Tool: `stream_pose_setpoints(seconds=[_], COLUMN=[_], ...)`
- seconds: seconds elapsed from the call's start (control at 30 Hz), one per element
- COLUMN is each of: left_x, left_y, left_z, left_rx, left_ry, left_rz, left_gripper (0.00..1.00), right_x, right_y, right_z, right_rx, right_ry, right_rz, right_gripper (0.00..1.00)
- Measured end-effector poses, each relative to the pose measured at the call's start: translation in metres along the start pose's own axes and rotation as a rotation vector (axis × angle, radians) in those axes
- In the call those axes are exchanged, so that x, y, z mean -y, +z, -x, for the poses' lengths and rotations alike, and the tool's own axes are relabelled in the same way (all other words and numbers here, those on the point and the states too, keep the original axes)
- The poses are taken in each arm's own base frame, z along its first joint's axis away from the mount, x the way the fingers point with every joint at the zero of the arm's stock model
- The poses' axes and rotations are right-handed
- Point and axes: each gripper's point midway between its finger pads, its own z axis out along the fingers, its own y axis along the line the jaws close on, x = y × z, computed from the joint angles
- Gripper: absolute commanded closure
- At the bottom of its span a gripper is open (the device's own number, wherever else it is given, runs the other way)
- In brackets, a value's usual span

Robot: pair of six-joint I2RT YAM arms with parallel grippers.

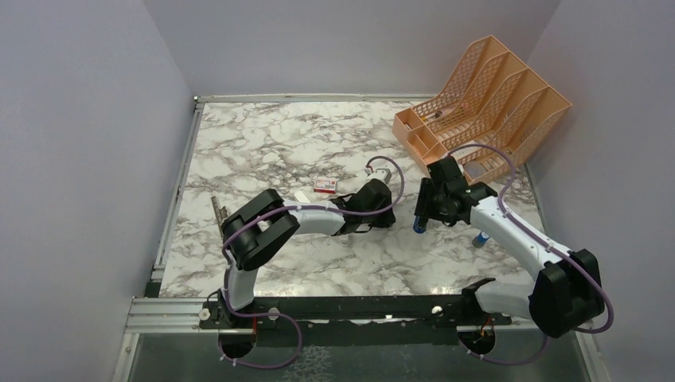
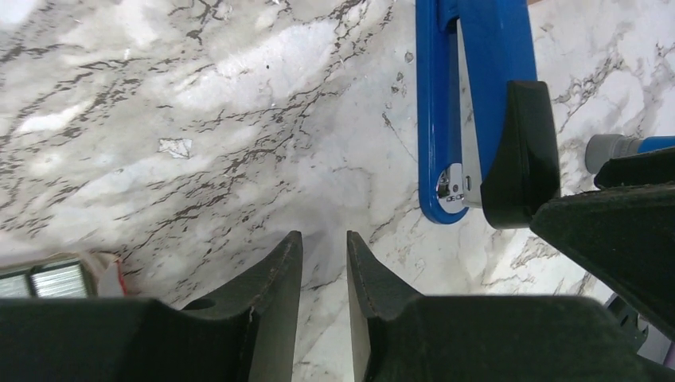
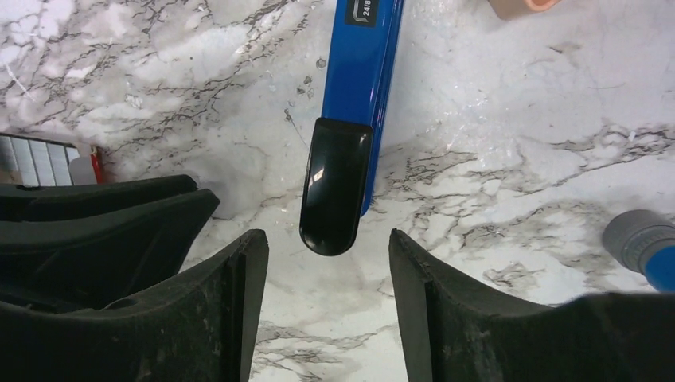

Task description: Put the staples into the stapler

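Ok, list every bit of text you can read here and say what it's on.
"24/8": on a small dark label at the far end of the blue-and-black tool, partly cut off by the frame edge.
Red-and-white box: has print, too small to read.
Nothing else is legible.

I'm looking into a robotics lab test cell: bare pale walls (image 1: 79, 159) box in a marble-print table (image 1: 263, 143), an aluminium rail (image 1: 167, 314) along its near edge carries both arm bases (image 1: 239, 318), and a peach file organiser (image 1: 493, 95) stands in the far corner
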Motion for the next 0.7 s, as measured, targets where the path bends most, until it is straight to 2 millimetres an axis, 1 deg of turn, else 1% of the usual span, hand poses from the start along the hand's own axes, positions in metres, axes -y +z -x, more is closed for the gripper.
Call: stream_pose_setpoints(seconds=[0.07,0.13,0.17,0.23,0.27,0.3,0.33,0.4,0.43,0.47,0.53,0.57,0.6,0.7], left_x=[0.000,0.001,0.002,0.006,0.008,0.011,0.012,0.015,0.017,0.016,0.011,0.008,0.004,-0.004], left_y=[-0.005,-0.013,-0.018,-0.032,-0.040,-0.054,-0.061,-0.090,-0.104,-0.119,-0.153,-0.175,-0.192,-0.264], left_z=[0.003,0.009,0.014,0.026,0.032,0.041,0.047,0.065,0.073,0.080,0.091,0.096,0.098,0.113], left_rx=[0.003,0.013,0.023,0.050,0.063,0.087,0.100,0.150,0.175,0.200,0.252,0.280,0.298,0.400], left_ry=[0.008,0.021,0.027,0.037,0.043,0.049,0.048,0.055,0.056,0.057,0.053,0.052,0.054,0.052], left_rz=[0.008,0.019,0.022,0.030,0.032,0.041,0.044,0.062,0.069,0.080,0.106,0.119,0.133,0.135], left_gripper=[0.64,0.54,0.48,0.32,0.27,0.22,0.18,0.09,0.07,0.06,0.05,0.05,0.05,0.02], right_x=[0.000,0.000,-0.001,-0.003,-0.004,-0.005,-0.006,-0.007,-0.005,-0.004,0.000,0.002,0.003,0.006], right_y=[-0.006,-0.016,-0.023,-0.039,-0.048,-0.059,-0.068,-0.089,-0.100,-0.111,-0.132,-0.143,-0.155,-0.188], right_z=[0.002,0.006,0.010,0.019,0.024,0.030,0.035,0.045,0.049,0.053,0.059,0.061,0.064,0.070], right_rx=[0.012,0.042,0.063,0.116,0.148,0.181,0.215,0.278,0.308,0.338,0.389,0.413,0.437,0.511], right_ry=[0.000,-0.001,-0.002,-0.006,-0.007,-0.011,-0.008,-0.006,-0.002,0.002,0.016,0.022,0.027,0.040], right_rz=[0.007,0.026,0.039,0.072,0.091,0.110,0.128,0.159,0.170,0.177,0.190,0.197,0.211,0.255], right_gripper=[0.32,0.29,0.25,0.16,0.12,0.08,0.05,0.01,0.00,0.00,0.00,0.00,0.00,0.00])
